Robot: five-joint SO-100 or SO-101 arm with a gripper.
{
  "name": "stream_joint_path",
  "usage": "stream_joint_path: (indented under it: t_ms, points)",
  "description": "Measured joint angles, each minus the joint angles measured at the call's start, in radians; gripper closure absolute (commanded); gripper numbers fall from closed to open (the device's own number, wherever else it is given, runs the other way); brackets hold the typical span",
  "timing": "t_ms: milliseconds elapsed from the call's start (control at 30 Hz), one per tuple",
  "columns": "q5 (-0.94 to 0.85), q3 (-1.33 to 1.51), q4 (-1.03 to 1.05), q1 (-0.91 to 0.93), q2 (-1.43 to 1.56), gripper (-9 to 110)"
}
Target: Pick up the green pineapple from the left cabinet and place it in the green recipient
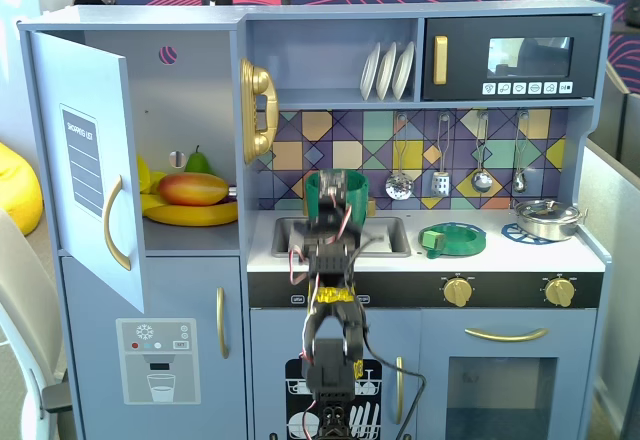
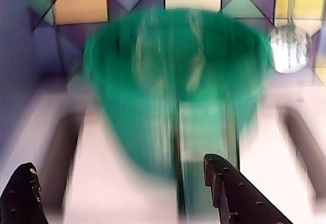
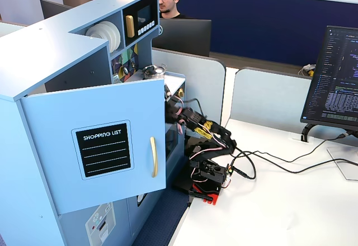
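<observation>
Gripper [image 2: 119, 196] hovering in front of green recipient [image 2: 178, 81], fingers spread apart, nothing between them — wrist view badly blurred. Recipient [image 1: 337, 195] standing in sink [image 1: 385, 235], arm [image 1: 330, 300] reaching up at it. Left cabinet [image 1: 190, 140] door [image 1: 85, 170] swung open; mango [image 1: 192, 189], bananas inside. Green pineapple can't be made out anywhere.

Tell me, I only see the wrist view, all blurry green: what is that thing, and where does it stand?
Observer: It is the green recipient, standing in the sink of a toy kitchen.
Operator: Is the fridge door shut?
Observer: No, the left cabinet has its door swung open; a mango lies inside.
Operator: And the green pineapple?
Observer: I cannot find it in any view.
</observation>
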Motion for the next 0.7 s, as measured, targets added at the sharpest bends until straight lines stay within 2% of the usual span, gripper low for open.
stream_joint_path:
  t_ms: [167,333,700]
  points:
    - [0.02,0.287,0.064,0.038,0.265,67]
    - [0.046,0.439,0.114,0.048,0.434,67]
    - [0.103,0.66,0.247,0.052,0.512,72]
